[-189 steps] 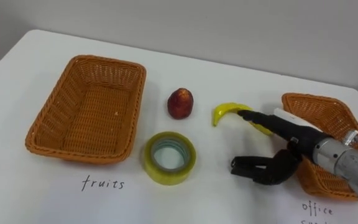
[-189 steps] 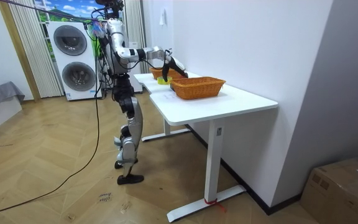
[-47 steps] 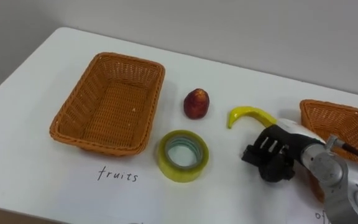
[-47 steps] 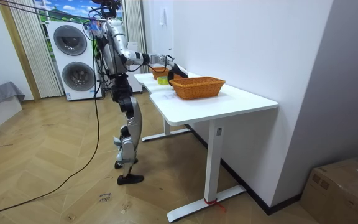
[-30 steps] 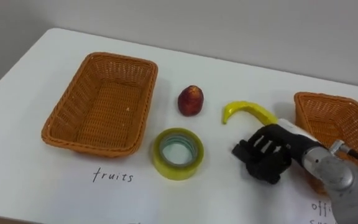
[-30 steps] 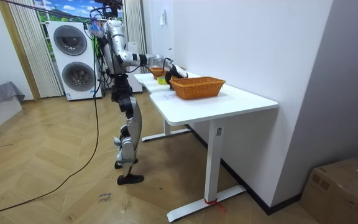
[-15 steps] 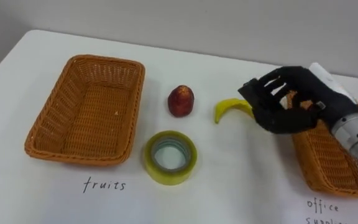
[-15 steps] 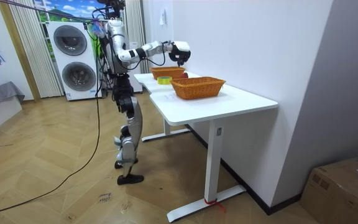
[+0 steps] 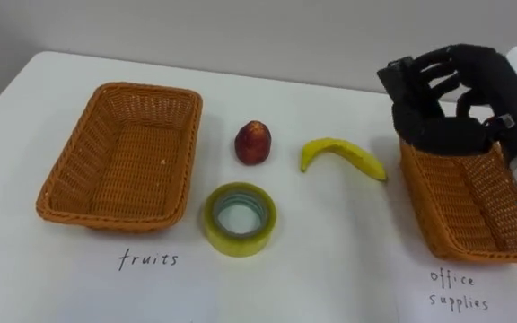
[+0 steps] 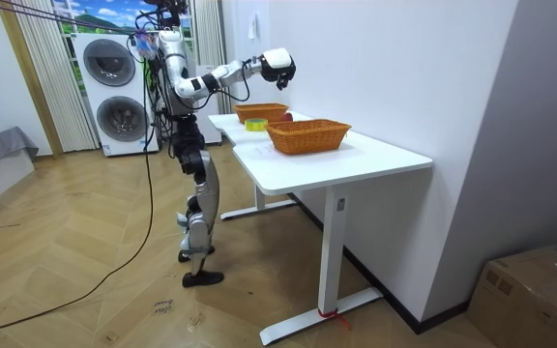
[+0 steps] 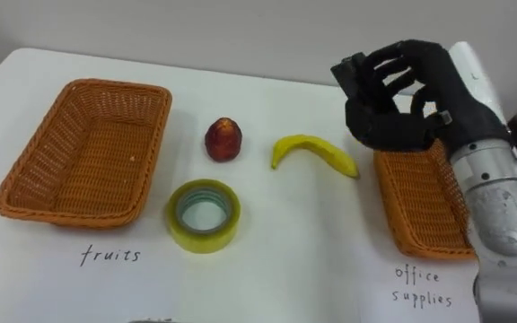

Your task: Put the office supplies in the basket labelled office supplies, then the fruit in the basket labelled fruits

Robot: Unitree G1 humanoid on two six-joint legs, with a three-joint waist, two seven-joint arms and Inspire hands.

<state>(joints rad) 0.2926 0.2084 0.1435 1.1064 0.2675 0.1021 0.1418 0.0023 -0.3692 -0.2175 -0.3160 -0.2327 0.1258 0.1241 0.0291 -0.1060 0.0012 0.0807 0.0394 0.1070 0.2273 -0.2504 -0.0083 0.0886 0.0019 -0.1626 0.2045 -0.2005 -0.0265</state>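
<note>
An empty wicker fruits basket point(image 9: 119, 157) sits at the left of the white table. A red fruit point(image 9: 252, 144) and a yellow banana point(image 9: 341, 155) lie in the middle, with a yellow tape roll point(image 9: 240, 218) in front of them. The office supplies basket point(image 9: 460, 202) stands at the right, and what I see of its inside is empty. My black right hand point(image 9: 447, 94) hangs in the air over that basket's far left corner, its fingers curled around a small black object. The room view shows the same hand point(image 10: 278, 66) raised well above the table.
Handwritten labels lie on the table point(image 9: 330, 260) in front of each basket. A wall runs close behind the table's far edge. In the room view I stand at the table's far end, with washing machines point(image 10: 114, 92) behind me.
My right hand rose from the tabletop beside the banana and swung right, up over the office supplies basket. The banana now lies fully uncovered. The other things on the table kept their places.
</note>
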